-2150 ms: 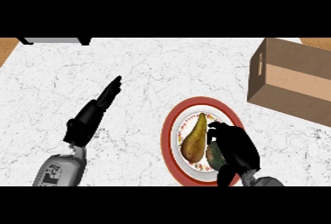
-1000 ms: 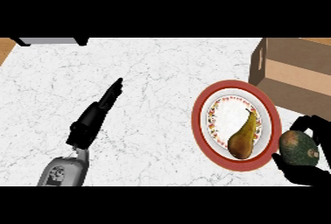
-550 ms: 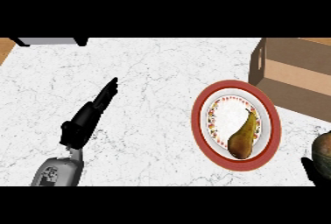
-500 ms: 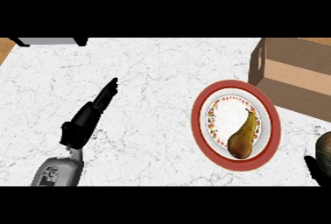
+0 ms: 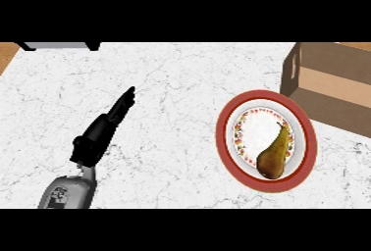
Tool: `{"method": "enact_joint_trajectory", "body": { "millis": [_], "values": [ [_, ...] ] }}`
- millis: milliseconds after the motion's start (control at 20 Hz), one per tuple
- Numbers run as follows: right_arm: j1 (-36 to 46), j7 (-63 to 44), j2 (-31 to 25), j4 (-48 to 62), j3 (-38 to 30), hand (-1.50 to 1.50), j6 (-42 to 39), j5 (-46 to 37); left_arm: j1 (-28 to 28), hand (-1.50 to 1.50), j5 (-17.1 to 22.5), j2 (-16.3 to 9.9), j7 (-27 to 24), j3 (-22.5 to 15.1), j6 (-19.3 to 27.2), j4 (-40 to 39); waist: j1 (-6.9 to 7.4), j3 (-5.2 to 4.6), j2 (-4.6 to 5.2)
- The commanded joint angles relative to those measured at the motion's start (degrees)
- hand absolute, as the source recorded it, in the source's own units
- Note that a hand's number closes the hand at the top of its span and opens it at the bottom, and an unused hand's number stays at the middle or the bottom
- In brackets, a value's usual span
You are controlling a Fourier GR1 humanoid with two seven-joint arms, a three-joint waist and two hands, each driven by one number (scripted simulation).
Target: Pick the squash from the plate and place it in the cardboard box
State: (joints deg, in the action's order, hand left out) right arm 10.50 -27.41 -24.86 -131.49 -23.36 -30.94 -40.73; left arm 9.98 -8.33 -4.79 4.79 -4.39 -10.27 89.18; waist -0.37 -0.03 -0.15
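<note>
1 pear (image 5: 273, 156) is seen lying on 1 red-rimmed plate (image 5: 230, 147) on the marble bench (image 5: 167, 127), just beside 1 cardboard box (image 5: 337, 83) at upper right. 1 left hand (image 5: 105, 128) is held flat over the bench, fingers straight, holding nothing.

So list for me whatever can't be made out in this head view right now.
- Right hand: not in the head view at all, so whether it holds anything cannot be told.
- Cardboard box: cut off by the view's right edge; its inside is not visible.
- Grey object at the top left: cut by the upper edge, so it cannot be identified.
- Left hand: seen edge-on, fingers straight; its palm side is hidden.
- Plate's rim pattern: too small to read.
</note>
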Motion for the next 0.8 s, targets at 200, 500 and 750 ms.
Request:
{"method": "enact_joint_trajectory", "body": {
  "millis": [200, 500, 750],
  "values": [
    [14.34, -6.29, -5.98, 10.26, -3.37, 1.5, -2.69, 6.29, 1.01, 0.0, -1.44, 2.13, 0.57, -1.17, 1.27, -0.13, 0.62, 0.0, 0.15],
    [17.86, -0.99, -6.21, 22.03, -1.94, 1.5, 5.09, 4.38, 0.79, 0.0, 0.37, -0.09, -0.55, 1.32, -1.41, -1.38, 0.77, 0.01, 0.2],
    [21.34, 2.4, -12.63, 30.68, -3.98, 1.5, 4.93, 4.49, 0.44, 0.0, -0.12, 1.21, 3.46, -0.11, -0.78, 2.66, 0.62, 0.02, 0.13]
  ]
}}
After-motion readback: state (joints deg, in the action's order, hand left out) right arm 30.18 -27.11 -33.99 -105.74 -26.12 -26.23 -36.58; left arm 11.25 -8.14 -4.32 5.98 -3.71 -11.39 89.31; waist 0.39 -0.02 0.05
